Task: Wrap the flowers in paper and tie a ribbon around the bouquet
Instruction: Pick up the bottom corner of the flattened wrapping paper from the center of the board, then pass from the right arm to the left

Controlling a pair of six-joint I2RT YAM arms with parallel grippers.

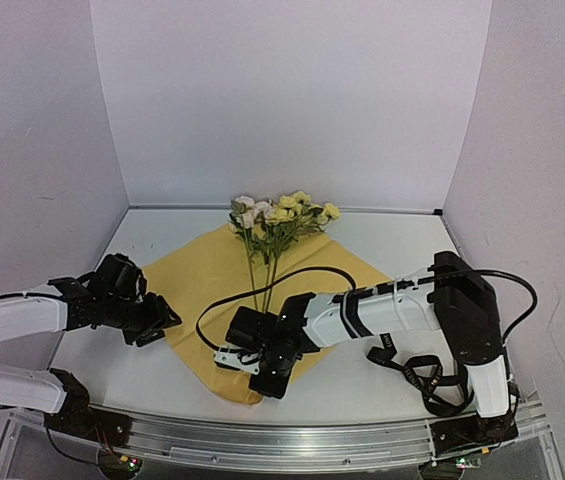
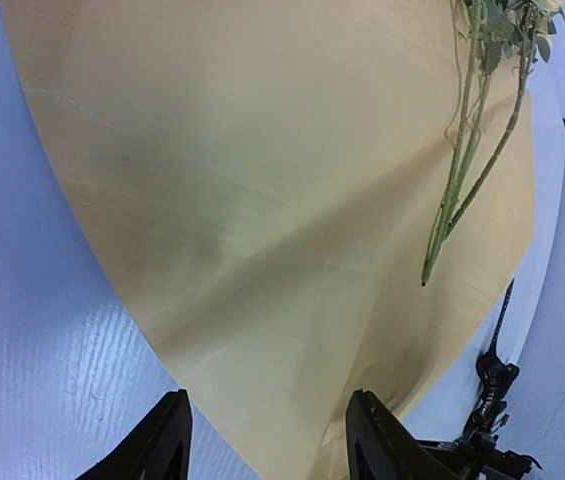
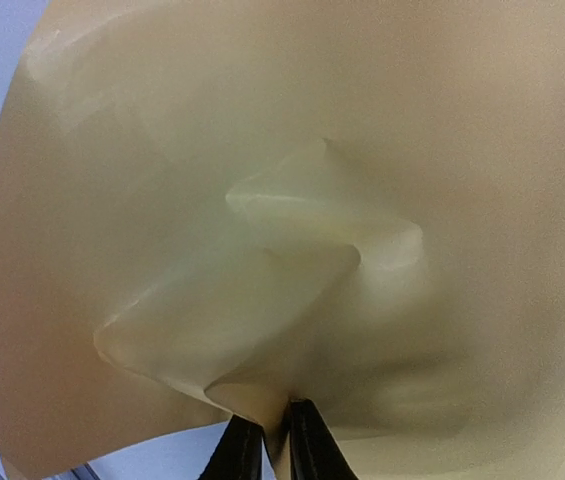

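- A large, thin, yellow-faced rectangular sheet of paper (image 1: 202,290) (image 2: 262,200) (image 3: 362,120) lies corner-on, like a diamond, on the white worktop (image 1: 162,385).
- A small bunch of pale yellow and cream flowers (image 1: 277,215) (image 2: 472,150) lies on the paper. The blooms are at its far corner and the thin green stems run back toward the middle of the sheet.
- The right hand (image 1: 262,375) (image 3: 274,445) is at the near corner of the paper. Its 2 fingers are clenched almost together on a pinch of the sheet, which puckers into raised folds just ahead of them (clearest in the right wrist view).
- The left hand (image 1: 152,325) (image 2: 272,440) is at the near-left edge of the paper. Its 2 fingers are spread wide and grasp nothing. That edge runs between them in the left wrist view, and whether they touch the sheet I cannot tell.
- A long narrow black fabric ribbon (image 1: 422,380) lies in loose loops on the worktop beside the right arm's base, apart from the paper and the flowers.
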